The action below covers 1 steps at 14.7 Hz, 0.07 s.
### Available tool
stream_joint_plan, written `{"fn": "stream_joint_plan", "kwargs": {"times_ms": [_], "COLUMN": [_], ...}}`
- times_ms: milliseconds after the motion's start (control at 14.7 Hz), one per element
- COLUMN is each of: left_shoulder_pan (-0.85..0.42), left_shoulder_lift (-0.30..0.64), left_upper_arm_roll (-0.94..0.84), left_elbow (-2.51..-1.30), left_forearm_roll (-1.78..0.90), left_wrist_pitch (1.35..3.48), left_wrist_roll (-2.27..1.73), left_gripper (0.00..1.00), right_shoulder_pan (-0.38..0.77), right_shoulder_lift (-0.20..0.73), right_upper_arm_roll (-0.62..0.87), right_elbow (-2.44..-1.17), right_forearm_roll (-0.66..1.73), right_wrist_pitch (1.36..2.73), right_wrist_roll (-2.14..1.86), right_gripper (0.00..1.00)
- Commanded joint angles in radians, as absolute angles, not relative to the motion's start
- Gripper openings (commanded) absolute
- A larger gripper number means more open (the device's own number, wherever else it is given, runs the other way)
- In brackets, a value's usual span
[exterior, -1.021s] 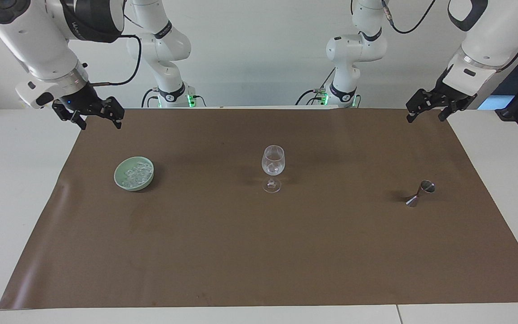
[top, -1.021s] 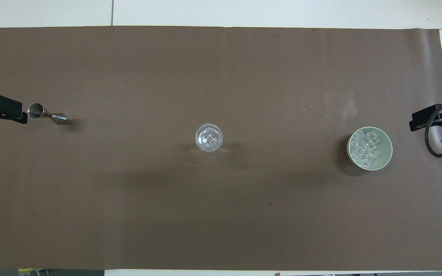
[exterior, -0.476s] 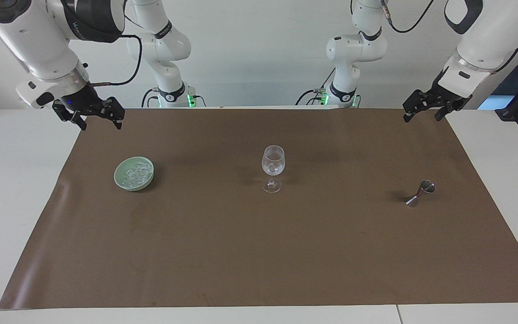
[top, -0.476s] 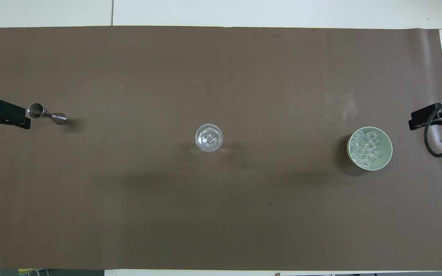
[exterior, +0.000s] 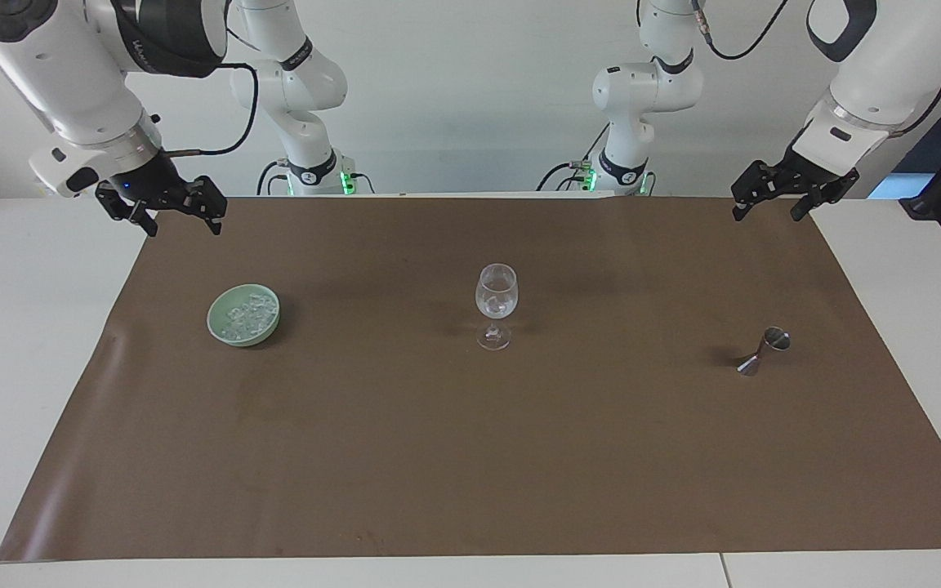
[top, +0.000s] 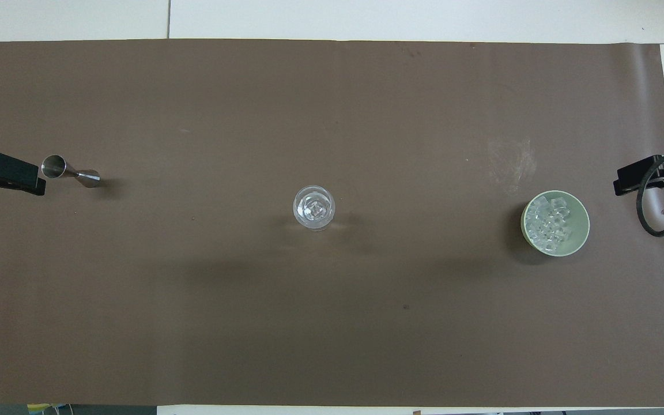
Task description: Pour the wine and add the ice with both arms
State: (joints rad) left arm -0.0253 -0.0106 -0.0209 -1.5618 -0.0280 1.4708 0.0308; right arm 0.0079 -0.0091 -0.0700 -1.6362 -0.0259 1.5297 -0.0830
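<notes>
Both grippers, left at upper right and right at upper left, are hanging spread and holding nothing. Ice is sitting in the bowl; 1 piece possibly is lying in the glass.
</notes>
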Motion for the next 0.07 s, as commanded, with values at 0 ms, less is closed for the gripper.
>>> {"fn": "stream_joint_plan", "kwargs": {"times_ms": [0], "left_shoulder_pan": [-0.037], "left_shoulder_lift": [-0.037], "left_upper_arm_roll": [-0.017], "left_elbow": [-1.595], "left_forearm_roll": [-0.006], "left_wrist_pitch": [1.494], "left_wrist_roll": [0.045], "left_gripper": [1.0], "right_shoulder_pan": [-0.002], "right_shoulder_lift": [-0.018], "right_upper_arm_roll": [-0.064], "right_elbow": [-1.647], "right_forearm_roll": [-0.014], "right_wrist_pitch": [1.545], "right_wrist_roll": [-0.103], "right_gripper": [1.0]}}
